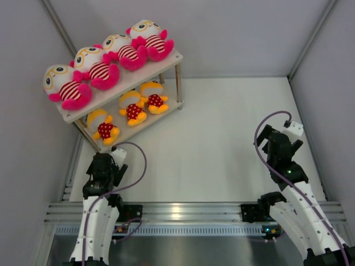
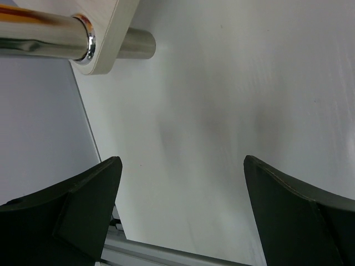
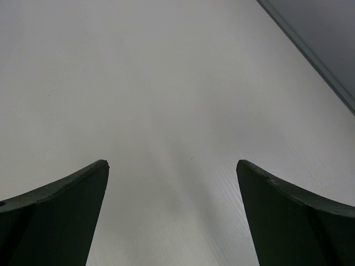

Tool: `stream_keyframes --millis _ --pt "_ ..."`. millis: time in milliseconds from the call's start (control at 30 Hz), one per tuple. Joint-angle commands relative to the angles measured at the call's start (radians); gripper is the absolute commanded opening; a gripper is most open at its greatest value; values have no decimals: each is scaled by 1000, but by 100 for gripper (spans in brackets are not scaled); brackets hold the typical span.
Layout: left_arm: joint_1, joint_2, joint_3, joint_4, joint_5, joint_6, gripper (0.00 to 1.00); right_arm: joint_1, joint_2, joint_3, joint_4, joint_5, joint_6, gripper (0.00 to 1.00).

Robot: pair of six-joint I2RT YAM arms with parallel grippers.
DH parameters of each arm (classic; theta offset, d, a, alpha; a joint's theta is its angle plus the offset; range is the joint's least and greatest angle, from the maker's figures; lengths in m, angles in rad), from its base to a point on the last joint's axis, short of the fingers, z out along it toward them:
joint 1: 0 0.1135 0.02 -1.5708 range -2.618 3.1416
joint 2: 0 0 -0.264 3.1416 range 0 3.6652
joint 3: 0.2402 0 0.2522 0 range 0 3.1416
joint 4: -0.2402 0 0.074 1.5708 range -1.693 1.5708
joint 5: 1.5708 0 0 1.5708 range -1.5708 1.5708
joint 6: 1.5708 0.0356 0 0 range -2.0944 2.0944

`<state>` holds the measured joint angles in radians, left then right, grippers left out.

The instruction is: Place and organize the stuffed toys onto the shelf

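At the upper left of the overhead view, we find the shelf [image 1: 173, 56] standing at an angle on the white table [image 1: 222, 144]. Its top board carries four larger stuffed toys [image 1: 94, 67] in a single row, each touching its neighbour. Its lower board carries three smaller stuffed toys [image 1: 133, 108] in a row, lying on their backs.

We locate the left gripper [image 1: 108, 157] at the lower left of that view, just below the shelf's near corner and close to the leftmost small toy, but apart from it. In the left wrist view this gripper [image 2: 183, 160] stands wide and holds nothing. A board corner of the shelf [image 2: 105, 44] and one chrome leg [image 2: 39, 36] occupy the upper left of that frame.

We locate the right gripper [image 1: 280, 136] at the right of the overhead view, well apart from the shelf. Its wrist view shows it [image 3: 172, 163] spread wide over bare table, holding nothing.
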<state>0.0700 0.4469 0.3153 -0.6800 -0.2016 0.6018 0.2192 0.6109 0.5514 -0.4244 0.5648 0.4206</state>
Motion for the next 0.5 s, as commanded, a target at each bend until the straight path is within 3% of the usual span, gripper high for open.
stream_keyframes --millis 0,467 --pt "4 -14 -27 108 -79 -66 97 -12 -11 -22 75 67 61 100" --pt "5 -7 -45 148 -96 -79 97 -11 -39 -59 213 10 99 100"
